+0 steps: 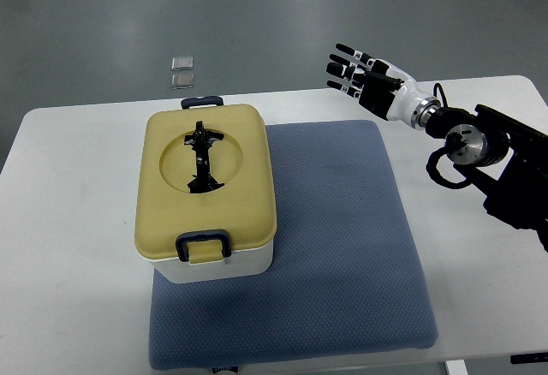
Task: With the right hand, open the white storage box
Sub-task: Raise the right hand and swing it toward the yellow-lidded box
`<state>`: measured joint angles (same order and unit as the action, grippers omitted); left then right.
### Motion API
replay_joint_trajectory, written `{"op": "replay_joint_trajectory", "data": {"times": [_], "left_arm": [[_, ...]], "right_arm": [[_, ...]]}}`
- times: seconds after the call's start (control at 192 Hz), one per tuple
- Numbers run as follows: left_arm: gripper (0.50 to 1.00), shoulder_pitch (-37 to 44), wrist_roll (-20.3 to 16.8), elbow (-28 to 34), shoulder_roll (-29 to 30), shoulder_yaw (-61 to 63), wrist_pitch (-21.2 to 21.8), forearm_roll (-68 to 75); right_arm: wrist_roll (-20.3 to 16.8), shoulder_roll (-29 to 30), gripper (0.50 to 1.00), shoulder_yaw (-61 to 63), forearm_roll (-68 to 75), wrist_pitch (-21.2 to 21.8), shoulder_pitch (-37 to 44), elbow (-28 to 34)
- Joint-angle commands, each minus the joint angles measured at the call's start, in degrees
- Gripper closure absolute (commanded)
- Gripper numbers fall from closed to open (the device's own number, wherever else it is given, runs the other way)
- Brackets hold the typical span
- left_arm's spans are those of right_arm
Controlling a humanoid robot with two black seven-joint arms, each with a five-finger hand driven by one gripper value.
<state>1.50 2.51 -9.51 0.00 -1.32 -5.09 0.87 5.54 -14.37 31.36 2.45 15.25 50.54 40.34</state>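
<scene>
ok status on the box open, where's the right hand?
Right hand open, off past the mat, holding nothing. White storage box shut, yellow lid on. Left arm not in view. Path clear.

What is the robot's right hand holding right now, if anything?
Nothing. The right hand hangs open in the air, apart from the box, whose lid is on.

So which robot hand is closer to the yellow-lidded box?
Right. The right robot hand hovers up and to the right of the white storage box, apart from it, fingers spread. The left hand isn't in view.
</scene>
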Motion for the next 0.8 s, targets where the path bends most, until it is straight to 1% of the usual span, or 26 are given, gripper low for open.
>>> {"op": "replay_joint_trajectory", "data": {"times": [0.0,0.344,0.469,0.646,0.797], "left_arm": [[0.500,0.00,-0.05,0.01,0.00,0.00,0.08,0.01],[0.500,-0.53,-0.05,-0.16,0.00,0.09,0.16,0.01],[0.500,-0.79,-0.05,-0.07,0.00,0.18,0.16,0.01],[0.500,-0.79,-0.05,-0.16,0.00,0.09,0.16,0.01],[0.500,-0.70,-0.05,-0.07,0.00,0.09,0.16,0.01]], "right_arm": [[0.00,0.04,0.574,0.01,-0.08,-0.05,-0.01,0.00],[0.00,-0.22,0.574,-0.87,-0.35,0.04,0.34,0.00],[0.00,-1.10,0.574,-0.95,-2.72,1.10,0.78,0.97],[0.00,-2.42,0.574,-0.08,-10.19,4.35,3.33,1.14],[0.18,-2.68,0.574,-0.16,-14.49,5.49,4.65,2.72]]}}
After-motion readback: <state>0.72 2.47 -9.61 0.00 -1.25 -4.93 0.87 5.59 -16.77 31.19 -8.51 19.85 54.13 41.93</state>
